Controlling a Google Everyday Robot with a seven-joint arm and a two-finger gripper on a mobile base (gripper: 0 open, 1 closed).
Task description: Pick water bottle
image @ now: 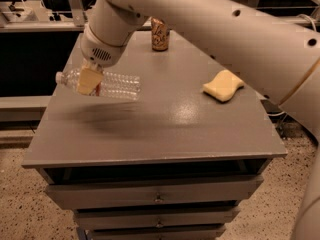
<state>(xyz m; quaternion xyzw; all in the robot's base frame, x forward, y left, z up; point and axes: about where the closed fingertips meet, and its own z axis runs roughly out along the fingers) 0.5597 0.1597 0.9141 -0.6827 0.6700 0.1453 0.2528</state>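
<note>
The water bottle [112,86] is clear ribbed plastic with a white cap at its left end and a coloured label band near the neck. It lies sideways in the air above the grey table [155,129], with its shadow on the top below it. My gripper [89,80] hangs from the large beige arm and is shut on the bottle near its neck, at the left of the table. One yellowish finger [88,80] covers part of the label.
An orange-brown drink can [160,34] stands upright at the table's far edge. A yellow sponge [223,85] lies on the right side. Drawers sit below the table top. The beige arm crosses the upper right of the view.
</note>
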